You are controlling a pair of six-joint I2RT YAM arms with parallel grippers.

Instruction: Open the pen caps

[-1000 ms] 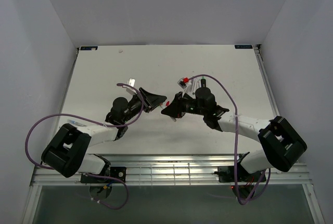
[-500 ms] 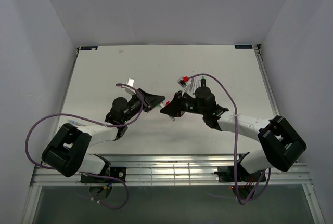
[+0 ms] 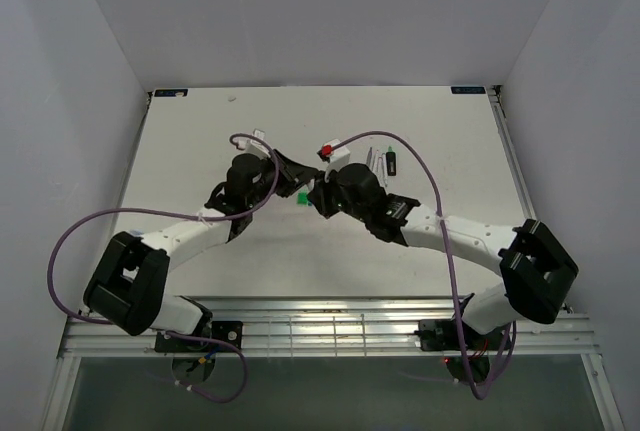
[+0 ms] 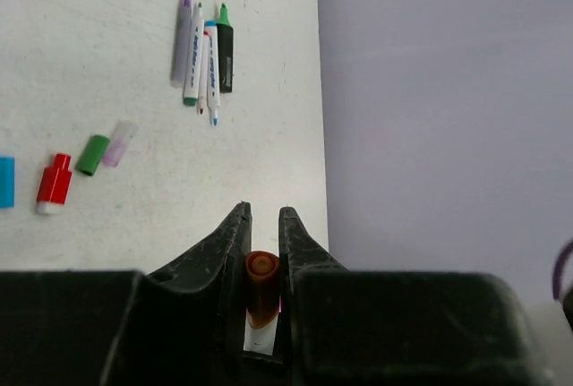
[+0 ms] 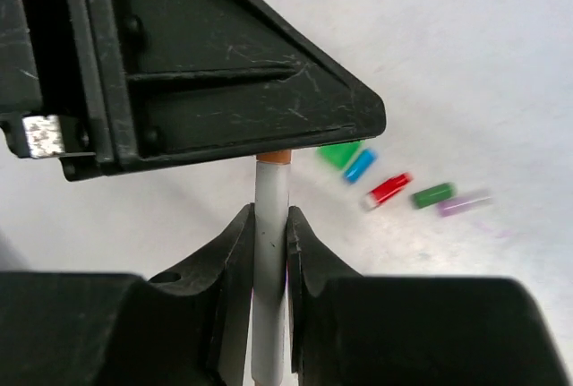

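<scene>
The left end effector (image 4: 264, 216), which a second ago stood wider and just apart from its partner, has narrowed and now pinches a short orange plastic cap (image 4: 260, 265) between its jaws. Over the same second both arms have shifted toward the far side of the white table (image 3: 200, 141), and the two tools now meet nose to nose above its middle. The right end effector (image 5: 266, 216) is clamped narrow on a slim white pen barrel (image 5: 269, 261), as it was before. The barrel stands up into the left tool, with only a sliver of the orange end showing at the edge of that tool's black finger. So the cap is gripped on one side and the pen on the other, the cap not yet off. The closing of the left jaws likely means the pull-apart is the step now due. A row of loose coloured caps (image 5: 388, 190) lies on the table beyond, and a group of slim pens with a stubby black marker (image 4: 204, 55) rests farther off, which suggests earlier pens are already opened.
</scene>
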